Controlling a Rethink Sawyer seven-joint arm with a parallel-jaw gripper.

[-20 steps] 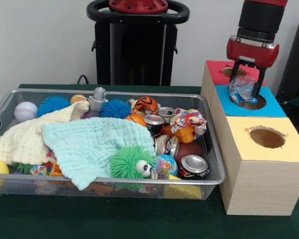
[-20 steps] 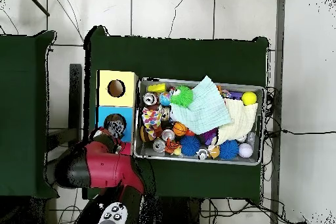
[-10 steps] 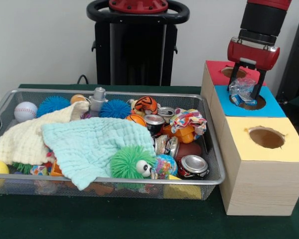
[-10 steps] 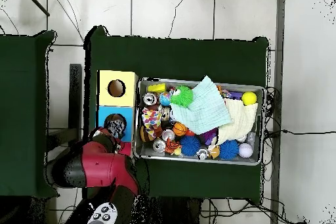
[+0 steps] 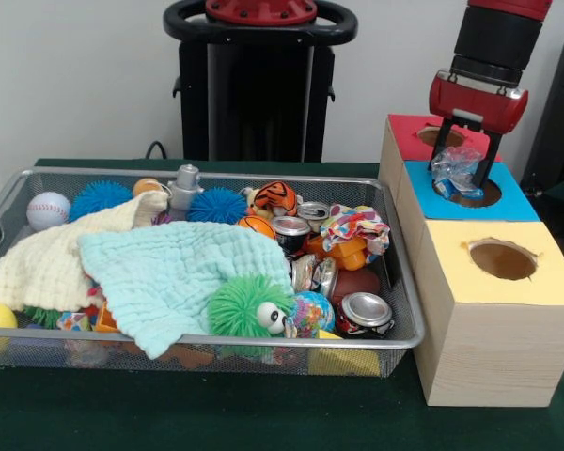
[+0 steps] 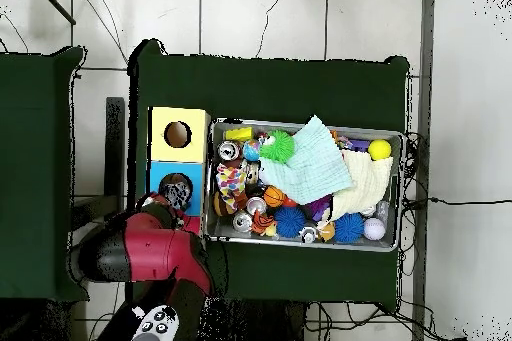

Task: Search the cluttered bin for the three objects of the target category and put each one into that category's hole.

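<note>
My gripper (image 5: 462,167) hangs over the round hole of the blue-topped box (image 5: 517,199), with its jaws on either side of the crushed clear bottle (image 5: 456,169). The bottle's blue-labelled lower end is at the hole's mouth. In the overhead view the gripper (image 6: 175,195) and the bottle (image 6: 178,192) sit over the blue box (image 6: 160,171). The wire-mesh bin (image 5: 399,282) holds silver-topped cans: one at the front right (image 5: 367,310), one in the middle (image 5: 289,228) and one behind it (image 5: 312,211).
A yellow-topped box (image 5: 545,282) with a hole stands nearest, and a red-topped box (image 5: 409,132) stands behind the blue one. The bin also holds two cloths (image 5: 169,268), spiky balls (image 5: 240,305), a baseball (image 5: 47,209) and other toys. The robot pedestal (image 5: 258,85) is at the back.
The gripper and the bottle have shifted only slightly over the blue box's hole. In the overhead view the arm has swung a little. The bin's contents have not moved.
</note>
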